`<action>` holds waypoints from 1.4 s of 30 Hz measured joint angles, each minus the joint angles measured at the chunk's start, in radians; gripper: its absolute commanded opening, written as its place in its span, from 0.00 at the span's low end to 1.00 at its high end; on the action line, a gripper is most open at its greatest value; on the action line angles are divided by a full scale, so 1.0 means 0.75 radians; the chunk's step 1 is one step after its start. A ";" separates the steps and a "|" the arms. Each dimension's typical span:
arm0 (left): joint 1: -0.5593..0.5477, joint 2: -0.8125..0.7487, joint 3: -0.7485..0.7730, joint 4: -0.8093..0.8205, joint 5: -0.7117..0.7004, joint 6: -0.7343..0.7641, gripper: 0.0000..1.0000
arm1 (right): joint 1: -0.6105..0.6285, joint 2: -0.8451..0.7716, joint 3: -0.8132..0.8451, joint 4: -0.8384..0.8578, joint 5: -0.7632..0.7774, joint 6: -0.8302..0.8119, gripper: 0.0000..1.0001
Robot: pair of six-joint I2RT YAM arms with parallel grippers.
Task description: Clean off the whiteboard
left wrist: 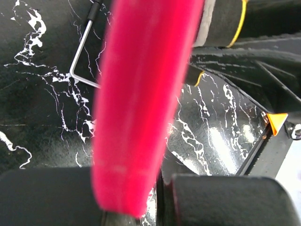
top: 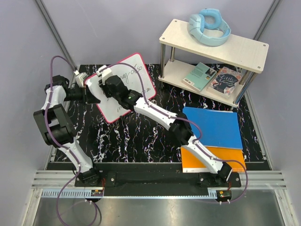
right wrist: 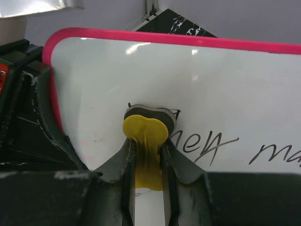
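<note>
The glossy, pink-rimmed whiteboard (top: 126,89) — flat, round-cornered — is being held tilted over the marbled mat (top: 141,136) by the left gripper (top: 93,92), clenched on its edge; a soft yellow eraser (right wrist: 145,127), pinched in the right gripper (right wrist: 146,150), is being pressed on its face.

The whiteboard (top: 123,87) is at the back left of the counter (top: 141,141). At the back right stands a shelf (top: 244,51), with headphones (top: 197,26) on top and two books (top: 200,76) on its lower board. Before it lie two folders (top: 214,127), one overlapping the other.
</note>
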 measured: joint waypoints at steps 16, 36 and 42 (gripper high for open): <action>-0.005 -0.112 -0.083 0.048 -0.095 -0.038 0.00 | 0.080 0.067 0.081 0.155 0.176 -0.078 0.00; -0.023 -0.133 -0.092 0.053 -0.134 -0.085 0.00 | -0.101 -0.110 -0.254 0.386 0.184 0.077 0.00; -0.025 -0.136 -0.092 0.002 -0.124 -0.091 0.00 | -0.263 -0.110 -0.274 0.365 0.325 0.016 0.00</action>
